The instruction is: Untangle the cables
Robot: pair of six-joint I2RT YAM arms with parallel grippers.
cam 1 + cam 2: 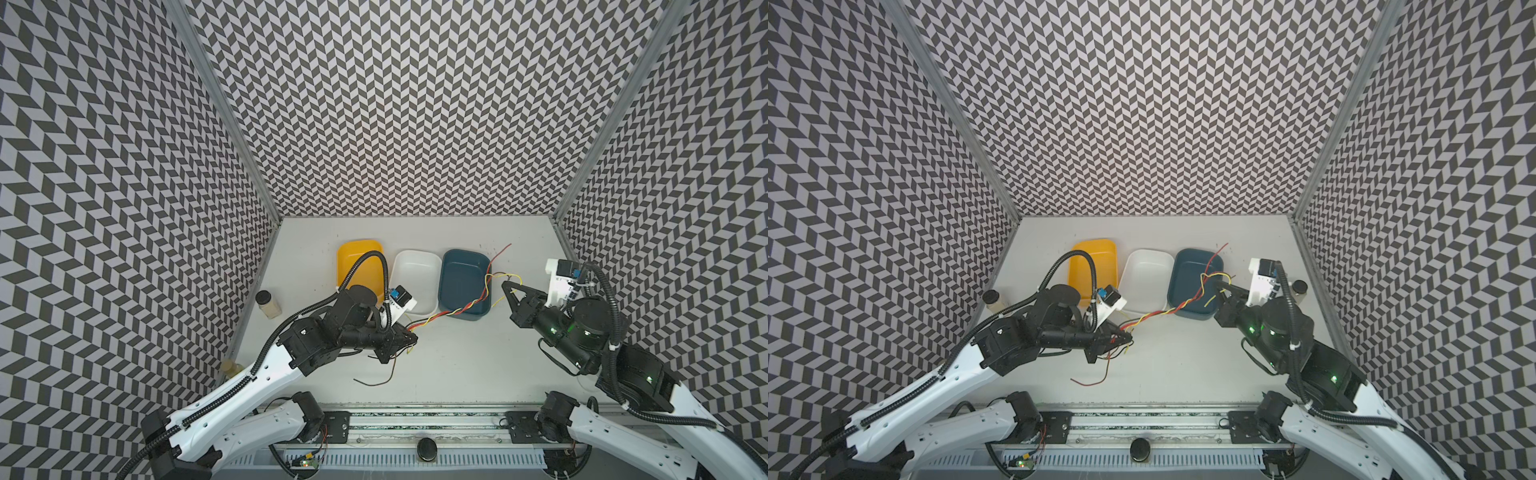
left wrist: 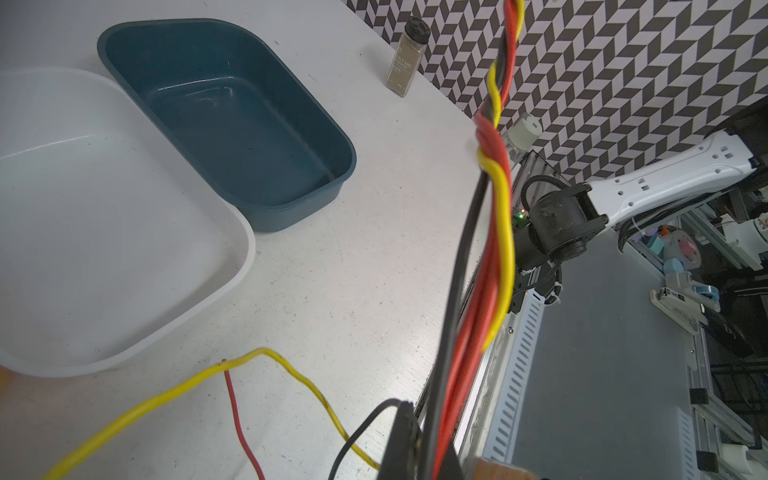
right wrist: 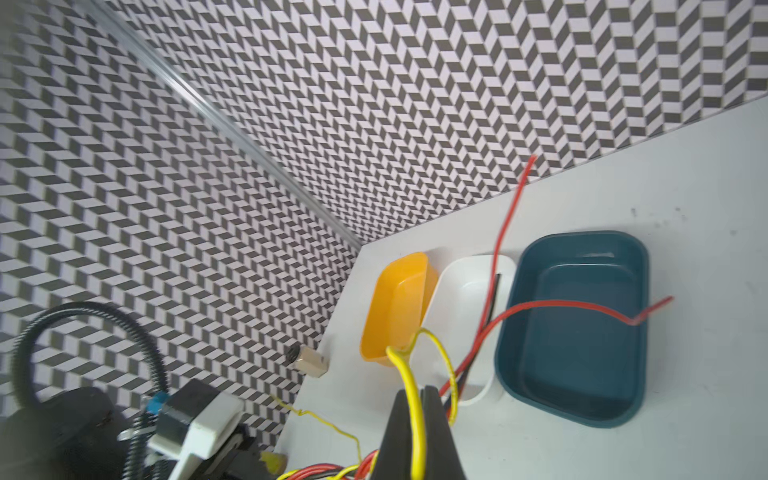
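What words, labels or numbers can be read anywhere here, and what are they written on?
"SALT AND PEPPER": label of the small clear spice jar with black cap by the right wall, in the left wrist view; finer print below is too small to read.
Pale spice jar with black lid by the left wall: label unreadable.
Yellow plastic tub, white plastic tub, dark teal plastic tub: no text.

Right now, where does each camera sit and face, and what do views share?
Top views: overhead, facing the table; left arm, right arm show.
Left wrist: faces along twisted cables in the left gripper; right arm shows.
Right wrist: faces the blue tub past the right gripper, shut on the yellow cable.
All views share that tub.
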